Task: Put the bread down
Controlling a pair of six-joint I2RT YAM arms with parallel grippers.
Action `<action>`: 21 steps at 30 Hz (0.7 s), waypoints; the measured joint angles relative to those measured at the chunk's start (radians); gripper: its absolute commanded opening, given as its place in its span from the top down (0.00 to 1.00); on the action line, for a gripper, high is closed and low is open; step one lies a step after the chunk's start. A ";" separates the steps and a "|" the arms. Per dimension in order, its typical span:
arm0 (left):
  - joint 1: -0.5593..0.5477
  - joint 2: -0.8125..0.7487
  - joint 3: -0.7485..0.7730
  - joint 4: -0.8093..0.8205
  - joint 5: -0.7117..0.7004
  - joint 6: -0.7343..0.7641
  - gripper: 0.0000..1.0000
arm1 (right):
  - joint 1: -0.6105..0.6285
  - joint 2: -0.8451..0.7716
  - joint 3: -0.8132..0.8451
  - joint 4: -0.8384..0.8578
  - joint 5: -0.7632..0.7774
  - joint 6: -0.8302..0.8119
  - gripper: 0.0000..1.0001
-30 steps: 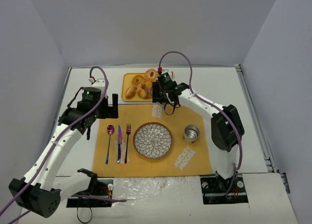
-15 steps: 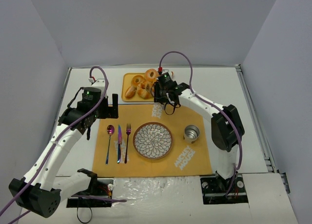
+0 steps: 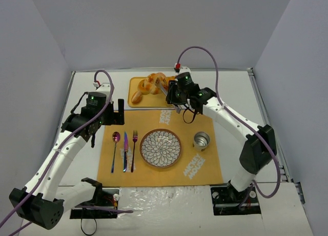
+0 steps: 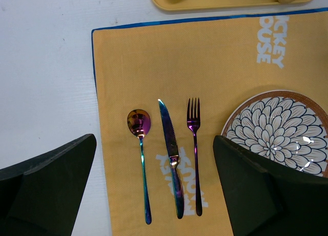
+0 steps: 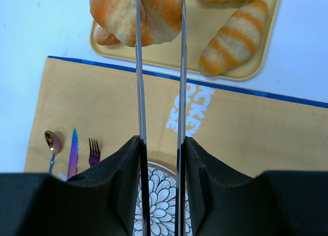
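Note:
My right gripper [image 3: 161,84] [image 5: 159,10] is shut on a round golden bread roll [image 3: 152,82] [image 5: 123,13], pinched between its two long thin fingers and held above the yellow tray [image 3: 132,85] [image 5: 233,74]. Other bread pieces lie on the tray, one a striped croissant [image 5: 233,36]. The flower-patterned plate [image 3: 160,148] [image 5: 159,210] [image 4: 277,128] sits on the orange placemat [image 3: 154,124], nearer than the tray. My left gripper [image 3: 114,115] [image 4: 154,141] is open and empty above the cutlery.
A spoon [image 4: 139,143], knife [image 4: 170,154] and fork [image 4: 195,143] lie side by side left of the plate. A metal cup [image 3: 201,141] stands right of the plate. White walls enclose the table on three sides.
My right gripper has risen and shifted right and back, lifting the bread roll off the pile on the tray. The left arm has not moved.

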 measured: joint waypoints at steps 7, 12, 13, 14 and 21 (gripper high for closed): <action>0.000 0.000 0.000 0.000 0.000 0.000 0.04 | 0.042 -0.172 -0.127 -0.009 -0.040 0.000 1.00; 0.000 0.000 0.000 0.000 0.000 0.000 0.04 | 0.145 -0.287 -0.238 -0.061 -0.063 0.000 1.00; 0.000 0.000 0.000 0.000 0.000 0.000 0.04 | 0.164 -0.312 -0.262 -0.071 -0.066 0.001 1.00; 0.000 0.000 0.000 0.000 0.000 0.000 0.04 | 0.182 -0.338 -0.284 -0.087 -0.069 0.001 0.99; 0.000 0.000 0.000 0.000 0.000 0.000 0.04 | 0.250 -0.500 -0.366 -0.198 -0.064 0.019 0.99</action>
